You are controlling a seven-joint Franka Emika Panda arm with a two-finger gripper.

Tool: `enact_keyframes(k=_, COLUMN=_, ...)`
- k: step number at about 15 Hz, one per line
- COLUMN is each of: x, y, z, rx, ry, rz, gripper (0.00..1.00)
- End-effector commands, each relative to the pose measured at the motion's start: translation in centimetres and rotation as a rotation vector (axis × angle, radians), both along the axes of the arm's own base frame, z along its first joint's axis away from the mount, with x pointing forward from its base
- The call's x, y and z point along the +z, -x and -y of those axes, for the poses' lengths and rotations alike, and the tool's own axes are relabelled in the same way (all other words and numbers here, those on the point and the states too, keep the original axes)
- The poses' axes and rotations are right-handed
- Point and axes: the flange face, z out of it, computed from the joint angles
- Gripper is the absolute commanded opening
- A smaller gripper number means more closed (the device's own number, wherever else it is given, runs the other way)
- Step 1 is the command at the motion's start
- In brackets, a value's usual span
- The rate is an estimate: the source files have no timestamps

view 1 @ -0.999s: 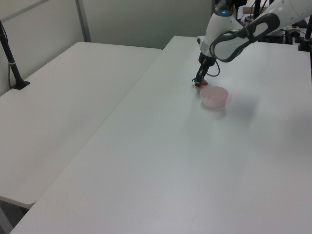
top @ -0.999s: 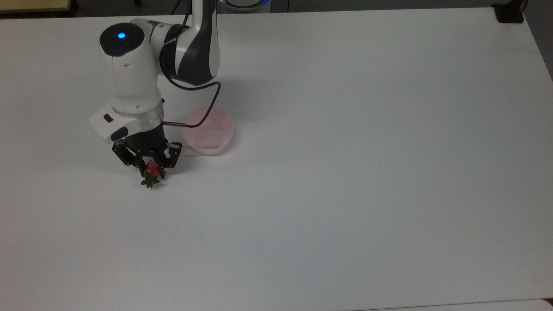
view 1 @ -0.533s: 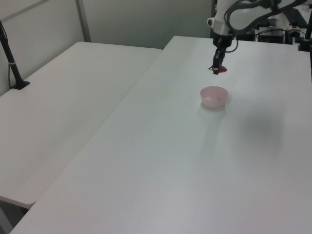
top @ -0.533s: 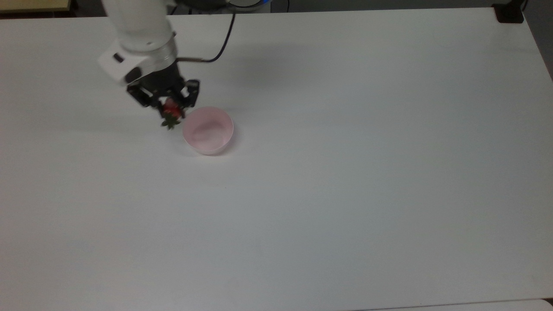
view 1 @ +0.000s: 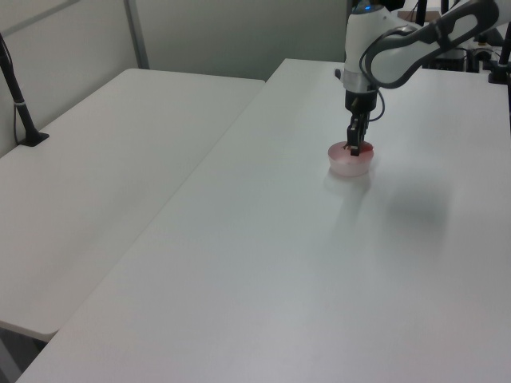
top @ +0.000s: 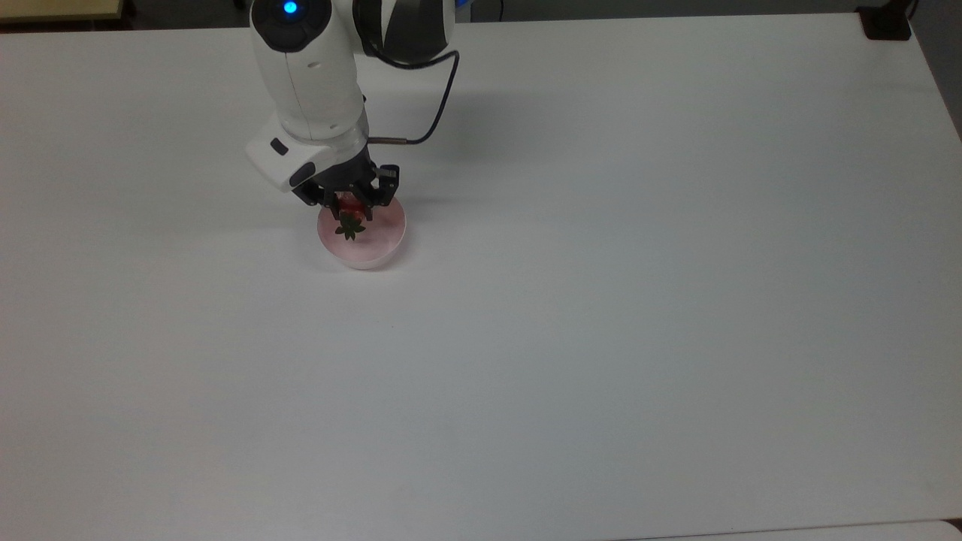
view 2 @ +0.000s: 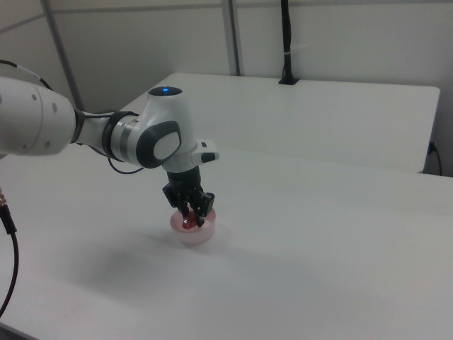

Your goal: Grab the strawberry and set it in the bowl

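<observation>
The pale pink bowl [top: 379, 246] sits on the white table, left of centre in the top view; it also shows as the bowl [view 1: 351, 163] and the bowl [view 2: 191, 232] in the side views. My gripper [top: 350, 218] hangs over the bowl's far-left part, shut on the red strawberry [top: 349, 220], whose green leafy cap points to the top view's front. In the right view the gripper [view 2: 191, 220] reaches to the bowl's rim with the strawberry [view 2: 187, 224] between its fingers. In the left view the gripper [view 1: 353, 147] stands just at the bowl's top.
The white table [top: 601, 300] stretches wide to the top view's right and front. A second white table [view 1: 104, 159] adjoins it in the left view, with a black post [view 1: 20, 108] clamped to its edge. A black cable [top: 436, 105] loops from the arm's wrist.
The gripper carried the strawberry up off the table beside the bowl, swung it over, and has come down over the bowl. The bowl has not moved.
</observation>
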Motion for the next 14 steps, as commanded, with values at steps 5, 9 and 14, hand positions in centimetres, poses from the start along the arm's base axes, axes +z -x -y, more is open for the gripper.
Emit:
enact_keyframes(k=5, x=6.0, y=0.0, z=-1.5, rx=-0.195, ry=-0.013, rz=0.077, gripper=1.0)
enact_keyframes(k=9, x=17.8, y=3.1, z=-2.7, rx=-0.23, ry=-0.007, rz=-0.028, gripper=1.0)
enact_keyframes(k=14, x=26.5, y=9.3, z=-4.0, rx=-0.212, ry=-0.016, rz=-0.091, gripper=1.0)
